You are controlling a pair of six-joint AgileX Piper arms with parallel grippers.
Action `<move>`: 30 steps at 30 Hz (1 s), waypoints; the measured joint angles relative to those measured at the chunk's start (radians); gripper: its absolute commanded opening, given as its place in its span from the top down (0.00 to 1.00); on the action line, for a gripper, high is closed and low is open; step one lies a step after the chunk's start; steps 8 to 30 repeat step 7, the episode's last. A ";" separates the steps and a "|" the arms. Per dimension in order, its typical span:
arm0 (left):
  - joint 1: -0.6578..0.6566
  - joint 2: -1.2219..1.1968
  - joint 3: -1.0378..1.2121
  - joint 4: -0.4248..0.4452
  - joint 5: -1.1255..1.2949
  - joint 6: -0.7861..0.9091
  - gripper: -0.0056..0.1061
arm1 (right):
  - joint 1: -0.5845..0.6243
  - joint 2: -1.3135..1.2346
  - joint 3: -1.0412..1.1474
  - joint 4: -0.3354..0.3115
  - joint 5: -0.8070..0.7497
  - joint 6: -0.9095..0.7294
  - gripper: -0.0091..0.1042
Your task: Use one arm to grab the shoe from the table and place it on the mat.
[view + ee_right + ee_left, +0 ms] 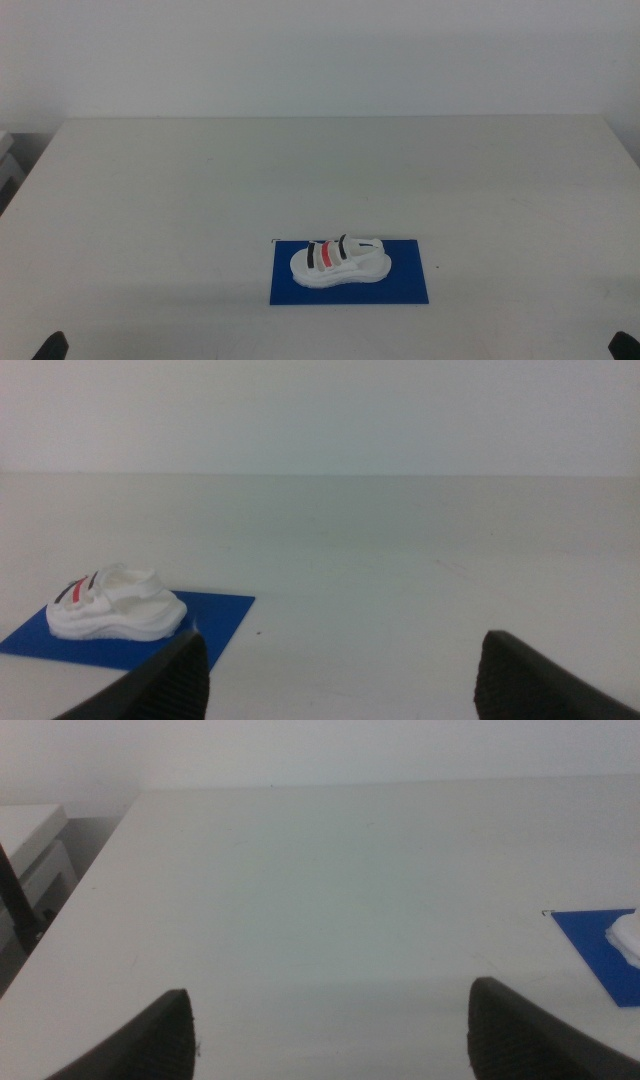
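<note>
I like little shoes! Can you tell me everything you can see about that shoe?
The shoe is a small white sandal with a thick, chunky white sole. Black straps and one red strap cross its top. It looks like soft foam or rubber. It sits upright on its sole, lying lengthwise on the dark-blue mat, fully inside its edges, near the front of the off-white table. Only the mat touches it; no gripper is near it.

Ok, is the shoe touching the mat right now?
Touching. In the middle view the shoe lies flat on the mat, blue showing all around its sole; the right wrist view shows the sole resting on it with no gap.
</note>
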 measured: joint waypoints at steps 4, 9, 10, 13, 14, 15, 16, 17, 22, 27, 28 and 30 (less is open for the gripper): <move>0.000 0.000 0.000 0.000 0.000 0.000 0.11 | 0.000 -0.001 0.001 0.000 0.015 0.001 0.11; 0.000 0.000 0.000 0.000 0.000 0.000 0.11 | 0.000 -0.001 0.001 -0.001 0.022 0.001 0.11; 0.000 0.000 0.000 0.000 0.000 0.000 0.11 | 0.000 -0.001 0.001 -0.001 0.022 0.001 0.11; 0.000 0.000 0.000 0.000 0.000 0.000 0.11 | 0.000 -0.001 0.001 -0.001 0.022 0.001 0.11; 0.000 0.000 0.000 0.000 0.000 0.000 0.11 | 0.000 -0.001 0.001 -0.001 0.022 0.001 0.11; 0.000 0.000 0.000 0.000 0.000 0.000 0.11 | 0.000 -0.001 0.001 -0.001 0.022 0.001 0.11; 0.000 0.000 0.000 0.000 0.000 0.000 0.11 | 0.000 -0.001 0.001 -0.001 0.022 0.001 0.11; 0.000 0.000 0.000 0.000 0.000 0.000 0.11 | 0.000 -0.001 0.001 -0.001 0.022 0.001 0.11; 0.000 0.000 0.000 0.000 0.000 0.000 0.11 | 0.000 -0.001 0.001 -0.001 0.022 0.001 0.11; 0.000 0.000 0.000 0.000 0.000 0.000 0.11 | 0.000 -0.001 0.001 -0.001 0.022 0.001 0.11; 0.000 0.000 0.000 0.000 0.000 0.000 0.11 | 0.000 -0.001 0.001 -0.001 0.022 0.001 0.11; 0.000 0.000 0.000 0.000 0.000 0.000 0.11 | 0.000 -0.001 0.001 -0.001 0.022 0.001 0.11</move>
